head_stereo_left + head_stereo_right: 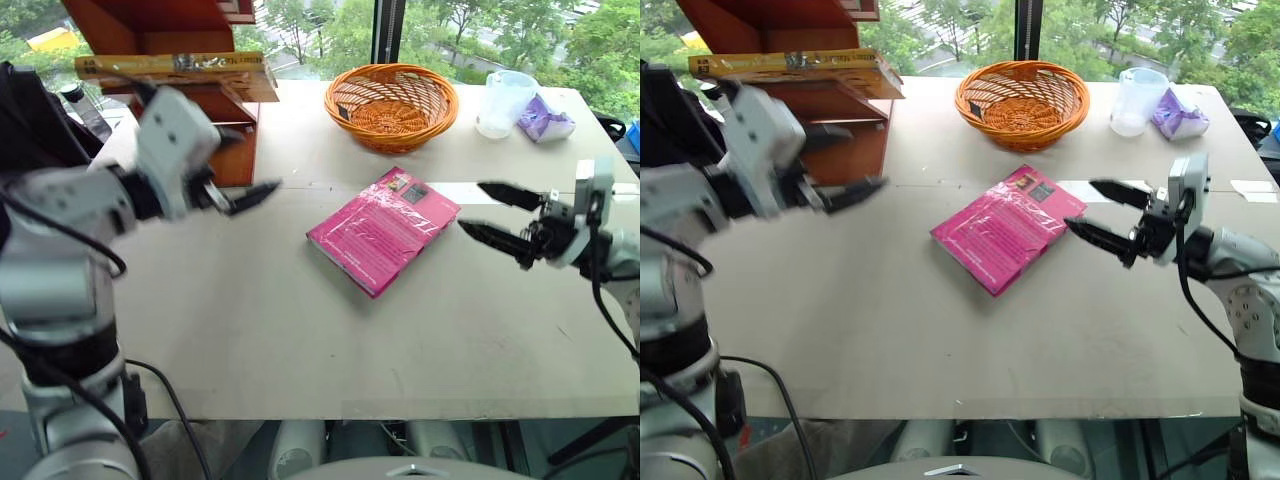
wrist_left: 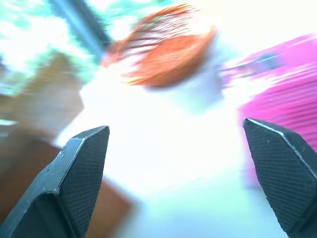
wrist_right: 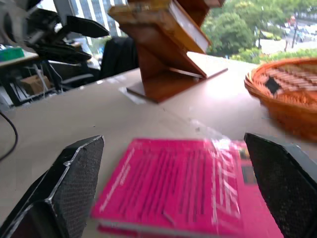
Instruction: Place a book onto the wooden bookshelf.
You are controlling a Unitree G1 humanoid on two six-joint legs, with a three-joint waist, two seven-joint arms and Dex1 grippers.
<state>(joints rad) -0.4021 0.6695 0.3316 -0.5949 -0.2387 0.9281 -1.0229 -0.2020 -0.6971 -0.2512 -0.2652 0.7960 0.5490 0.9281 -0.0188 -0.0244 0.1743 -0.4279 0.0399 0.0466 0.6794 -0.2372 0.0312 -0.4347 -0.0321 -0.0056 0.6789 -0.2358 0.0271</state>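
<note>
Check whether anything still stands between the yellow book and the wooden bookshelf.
Nothing visible does. The yellow book already lies flat on a shelf of the wooden bookshelf. The left gripper is open and clear of it, in front of the shelf; the right gripper is open beside the pink book.

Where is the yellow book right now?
In the left eye view, the book lies flat on the bookshelf at the table's far left, above the open left gripper.
</note>
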